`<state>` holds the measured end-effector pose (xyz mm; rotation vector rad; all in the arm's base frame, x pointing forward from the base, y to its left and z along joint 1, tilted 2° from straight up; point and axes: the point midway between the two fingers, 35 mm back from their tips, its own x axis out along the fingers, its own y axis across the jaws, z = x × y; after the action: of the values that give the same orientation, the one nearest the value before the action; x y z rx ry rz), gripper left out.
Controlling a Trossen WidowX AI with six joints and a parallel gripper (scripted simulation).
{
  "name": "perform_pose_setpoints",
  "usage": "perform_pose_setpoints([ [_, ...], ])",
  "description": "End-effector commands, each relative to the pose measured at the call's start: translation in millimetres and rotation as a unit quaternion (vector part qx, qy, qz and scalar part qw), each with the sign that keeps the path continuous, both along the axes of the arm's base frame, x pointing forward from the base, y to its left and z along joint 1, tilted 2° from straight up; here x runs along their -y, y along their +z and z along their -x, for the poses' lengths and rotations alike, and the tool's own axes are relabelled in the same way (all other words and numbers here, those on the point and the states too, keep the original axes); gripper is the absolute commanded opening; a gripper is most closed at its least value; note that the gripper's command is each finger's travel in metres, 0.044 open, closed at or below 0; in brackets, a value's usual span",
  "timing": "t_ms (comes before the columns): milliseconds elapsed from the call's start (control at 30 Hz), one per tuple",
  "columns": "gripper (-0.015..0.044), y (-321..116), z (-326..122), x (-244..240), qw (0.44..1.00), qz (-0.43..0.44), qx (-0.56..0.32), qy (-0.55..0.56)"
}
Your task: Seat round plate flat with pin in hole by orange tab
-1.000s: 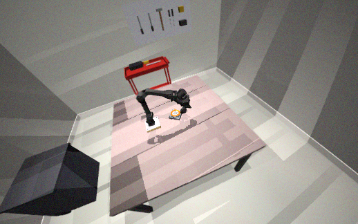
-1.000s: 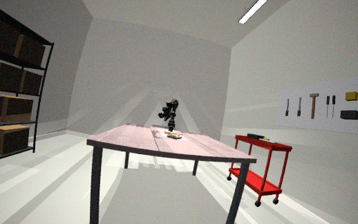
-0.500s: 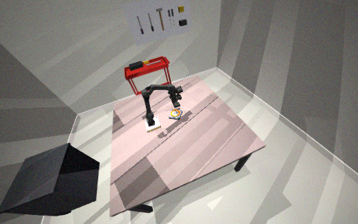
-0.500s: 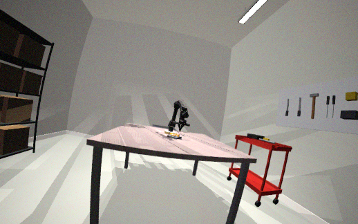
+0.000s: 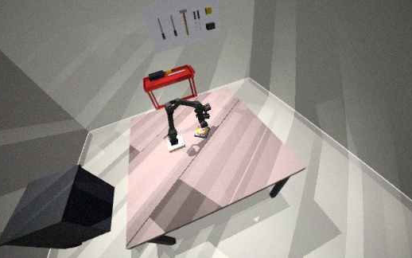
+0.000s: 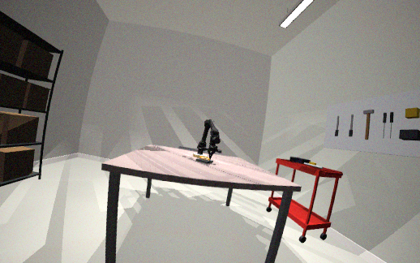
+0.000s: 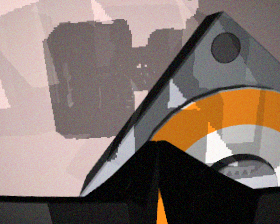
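Wrist view is the only one where the fixture is seen close up: the grey base [image 7: 191,90] is shown as a tilted slab with a dark round hole near its upper corner, and the round plate [image 7: 224,129] lies on it as an orange outer ring around a white inner ring. The gripper [image 7: 157,192] is seen at 6 o'clock in that frame, its two dark fingers pressed together with only a thin slit between them and nothing clamped; orange shows through the slit. Whether the tips touch the plate cannot be told. The pin and the orange tab cannot be made out in any view.

From the top view the wider layout is given: the plate [image 5: 202,130] on its base [image 5: 202,134] sits on the pink table [image 5: 231,159], at about 2 o'clock from the white arm mount [image 5: 176,143], with the gripper [image 5: 203,125] directly above it. A red cart [image 5: 169,84] stands beyond the table at 12 o'clock, a tool board [image 5: 184,21] is hung on the wall behind it, and a dark bin [image 5: 56,207] rests on the floor at 8 o'clock.

In the exterior view the plate [image 6: 202,157] is reduced to a thin yellow sliver, partly hidden by the arm [image 6: 208,140], and shelving [image 6: 9,101] is seen at 9 o'clock.
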<state>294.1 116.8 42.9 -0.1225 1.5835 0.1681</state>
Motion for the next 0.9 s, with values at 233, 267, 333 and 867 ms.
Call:
perform_pose_setpoints([
  [233,0.0000,0.5,10.8,-3.7,1.000,-0.002,0.004,-0.001],
  [267,0.0000,0.5,12.2,-3.9,1.000,-0.002,0.004,-0.001],
  [333,0.0000,0.4,14.7,-4.5,1.000,-0.002,0.004,-0.001],
  [867,0.0000,0.5,25.2,-4.5,1.000,-0.002,0.004,-0.001],
])
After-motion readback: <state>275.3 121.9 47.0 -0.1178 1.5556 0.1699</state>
